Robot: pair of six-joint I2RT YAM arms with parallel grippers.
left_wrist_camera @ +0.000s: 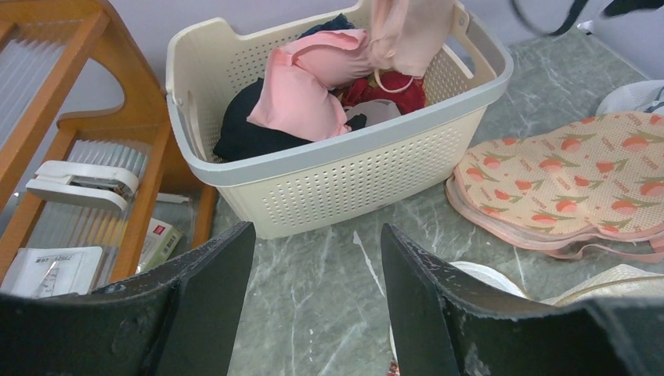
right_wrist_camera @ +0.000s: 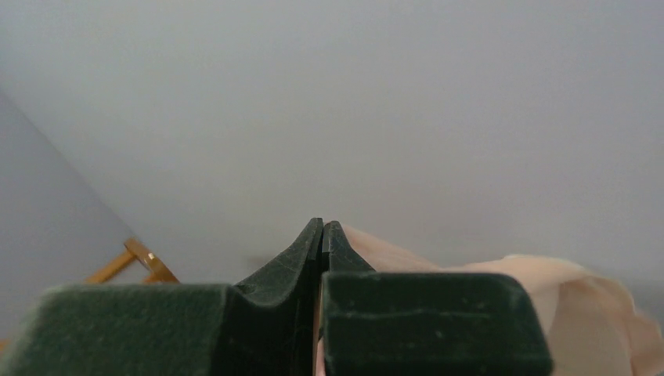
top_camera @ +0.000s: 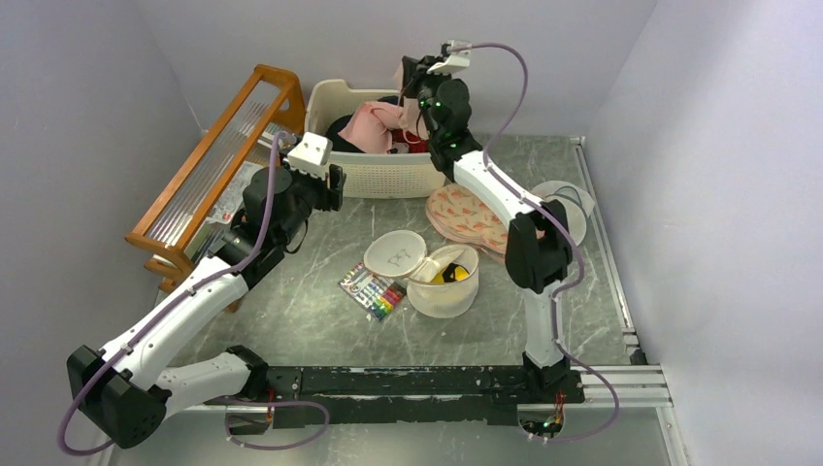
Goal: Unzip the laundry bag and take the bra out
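Laundry bag [top_camera: 444, 282] sits unzipped near the middle of the table [top_camera: 311, 325], in front of the basket. Its round lid [top_camera: 395, 254] is flipped open to the left and shows a small dark emblem. Something yellow and black lies inside the drum.

At far left, a wooden rack [top_camera: 218, 160] stands against the wall. Next to it, the left gripper [left_wrist_camera: 313, 231] hovers above the table just before the basket's left front corner. Its jaws are spread apart with nothing between them.

A pack of markers [top_camera: 374, 291] lies on the table, touching the lid's near edge.

At the back, the cream basket [top_camera: 388, 175] holds a heap of pink, black and red garments. Above its right end, the right gripper [right_wrist_camera: 323, 231] is raised high with its jaws pinched tight on a pale peach bra [left_wrist_camera: 411, 31], which hangs down over the basket.

Right of the basket, a peach printed fabric piece [top_camera: 466, 218] lies flat, close behind the bag. Farther right, a white mesh disc [top_camera: 571, 209] is partly hidden by the right arm.
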